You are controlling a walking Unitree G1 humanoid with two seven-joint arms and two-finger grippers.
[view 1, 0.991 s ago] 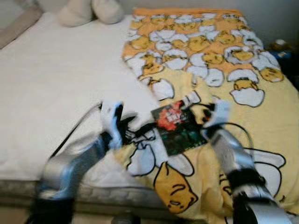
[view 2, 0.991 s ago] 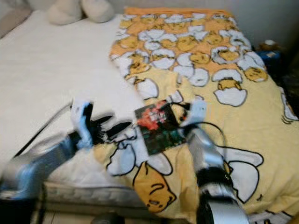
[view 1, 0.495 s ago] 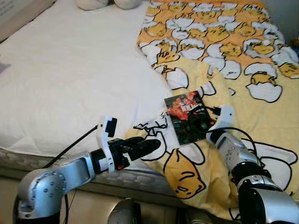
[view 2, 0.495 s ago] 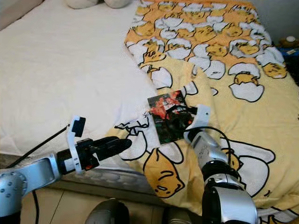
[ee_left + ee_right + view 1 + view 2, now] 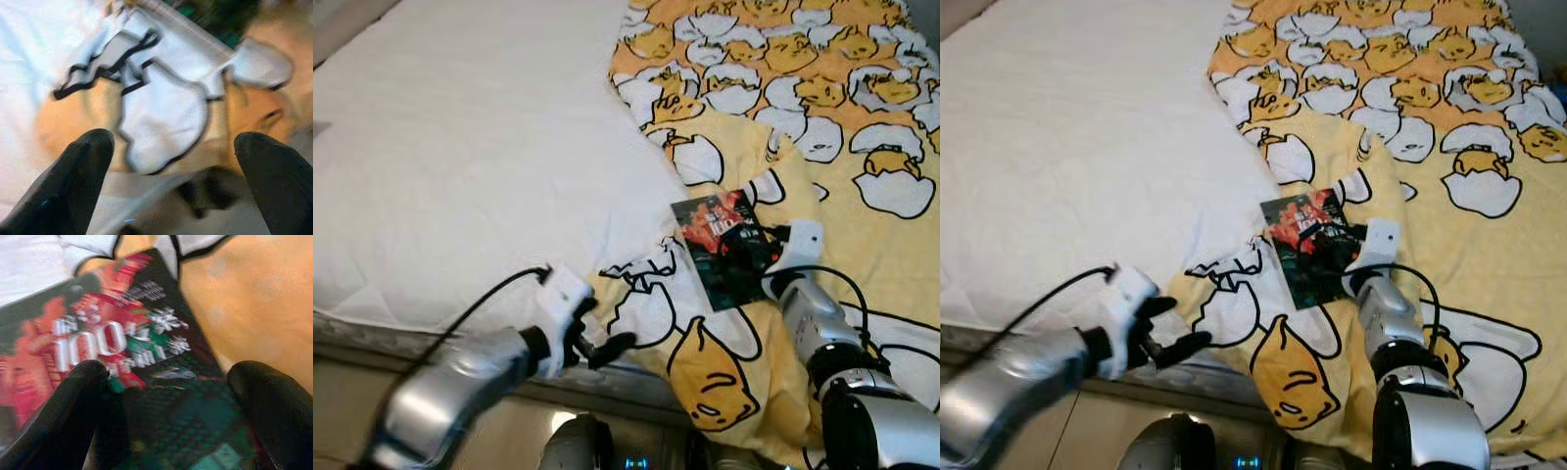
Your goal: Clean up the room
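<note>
A dark book with a red and green cover (image 5: pixel 722 247) lies flat on the yellow cartoon-egg blanket (image 5: pixel 862 255), near the bed's front edge. My right gripper (image 5: pixel 751 242) reaches over the book's right side. In the right wrist view its fingers (image 5: pixel 73 401) are spread wide, open, with the cover (image 5: pixel 122 342) beneath and between them. My left gripper (image 5: pixel 595 333) hovers open at the front edge of the bed, over the blanket's white-and-black corner (image 5: pixel 161 112), well left of the book.
The white mattress sheet (image 5: pixel 460 166) covers the left half of the bed. The blanket hangs over the front edge (image 5: pixel 1283 382). The mattress edge and pale floor (image 5: pixel 352 392) run along the bottom left.
The camera has tilted, shifting the scene. My left gripper has drawn back and down toward the bed's edge, its wrist turned. The right gripper stays over the book.
</note>
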